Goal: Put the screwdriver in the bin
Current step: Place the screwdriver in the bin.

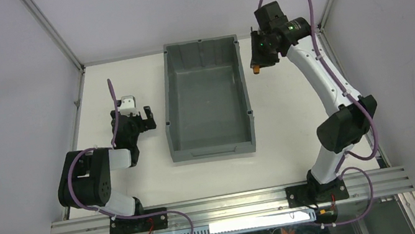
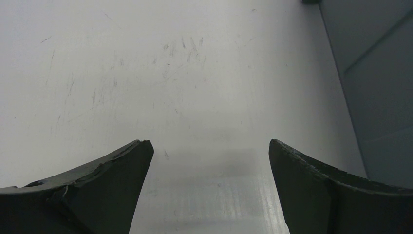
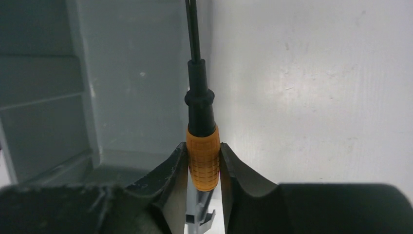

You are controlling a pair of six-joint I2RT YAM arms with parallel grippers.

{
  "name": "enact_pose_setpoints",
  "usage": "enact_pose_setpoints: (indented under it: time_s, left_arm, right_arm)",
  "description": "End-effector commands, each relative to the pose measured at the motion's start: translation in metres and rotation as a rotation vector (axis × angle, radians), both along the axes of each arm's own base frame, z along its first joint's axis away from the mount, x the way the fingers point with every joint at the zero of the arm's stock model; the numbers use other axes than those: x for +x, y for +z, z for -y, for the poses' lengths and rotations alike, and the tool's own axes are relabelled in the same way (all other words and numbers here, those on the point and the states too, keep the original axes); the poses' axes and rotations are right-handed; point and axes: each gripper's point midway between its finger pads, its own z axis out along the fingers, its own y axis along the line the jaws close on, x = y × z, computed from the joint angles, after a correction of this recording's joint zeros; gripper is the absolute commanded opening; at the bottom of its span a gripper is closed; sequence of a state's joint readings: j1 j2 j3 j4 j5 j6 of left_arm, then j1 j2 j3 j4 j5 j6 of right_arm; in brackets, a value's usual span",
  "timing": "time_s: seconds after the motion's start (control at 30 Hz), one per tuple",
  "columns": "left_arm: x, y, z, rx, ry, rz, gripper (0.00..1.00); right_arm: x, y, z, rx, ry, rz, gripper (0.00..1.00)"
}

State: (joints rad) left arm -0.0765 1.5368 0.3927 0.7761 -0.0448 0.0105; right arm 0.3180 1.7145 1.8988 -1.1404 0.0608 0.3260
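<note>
Fingers of the right gripper [image 3: 203, 158] are clamped shut on the ribbed orange handle of the small black-shafted screwdriver [image 3: 201, 129]. It is held just right of the far right corner of the large dark grey plastic bin [image 1: 170, 113], probably ready to be carried over the wall. The left gripper [image 2: 209, 146] hangs wide open and empty, left of the bin. The wrist view cuts off the shaft's tip, and the arm hides most of the tool from above.

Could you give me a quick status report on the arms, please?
Right gripper shut on the screwdriver, just outside the bin, by its far right corner. Left gripper open, empty, left of the bin. Bin empty; nothing in the way.
</note>
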Motion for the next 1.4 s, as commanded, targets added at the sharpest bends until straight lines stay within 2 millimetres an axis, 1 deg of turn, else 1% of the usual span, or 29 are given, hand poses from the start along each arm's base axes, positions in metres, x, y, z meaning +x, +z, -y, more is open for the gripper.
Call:
enact_pose_setpoints:
  time_s: [0.0,0.17,0.27,0.37,0.47,0.57,0.8,0.9,0.97,1.0,1.1,1.37]
  left_arm:
    - [0.001,0.014,-0.001,-0.015,-0.003,0.049,0.99]
    - [0.002,0.014,-0.001,-0.016,-0.002,0.048,0.99]
    - [0.002,0.014,-0.001,-0.015,-0.003,0.049,0.99]
    - [0.002,0.014,-0.001,-0.015,-0.003,0.049,0.99]
    - [0.002,0.014,-0.001,-0.015,-0.003,0.049,0.99]
    - [0.002,0.014,-0.001,-0.015,-0.003,0.049,0.99]
    - [0.002,0.014,-0.001,-0.015,-0.002,0.049,0.99]
    - [0.002,0.015,-0.001,-0.015,-0.002,0.05,0.99]
    - [0.002,0.014,-0.001,-0.016,-0.002,0.049,0.99]
    - [0.001,0.014,-0.001,-0.015,-0.003,0.049,0.99]
    - [0.002,0.014,-0.001,-0.016,-0.002,0.049,0.99]
    - [0.002,0.015,-0.001,-0.016,-0.002,0.051,0.99]
  right_arm:
    - [-0.008,0.045,-0.043,0.136,0.063,0.096,0.0]
    - [-0.014,0.045,-0.094,0.23,0.144,0.089,0.0]
    - [-0.017,0.042,-0.118,0.263,0.169,0.076,0.0]
    - [-0.02,0.036,-0.138,0.272,0.184,0.062,0.0]
    - [-0.021,0.025,-0.155,0.278,0.18,0.039,0.0]
    - [-0.022,0.009,-0.169,0.275,0.169,0.006,0.0]
    - [-0.018,-0.034,-0.187,0.219,0.09,-0.046,0.0]
    - [-0.016,-0.058,-0.191,0.187,0.066,-0.085,0.0]
    - [-0.014,-0.074,-0.193,0.162,0.049,-0.109,0.0]
    - [-0.012,-0.085,-0.193,0.142,0.041,-0.125,0.0]
    - [-0.009,-0.107,-0.192,0.1,0.022,-0.15,0.0]
    - [-0.004,-0.159,-0.193,0.018,0.001,-0.226,0.0]
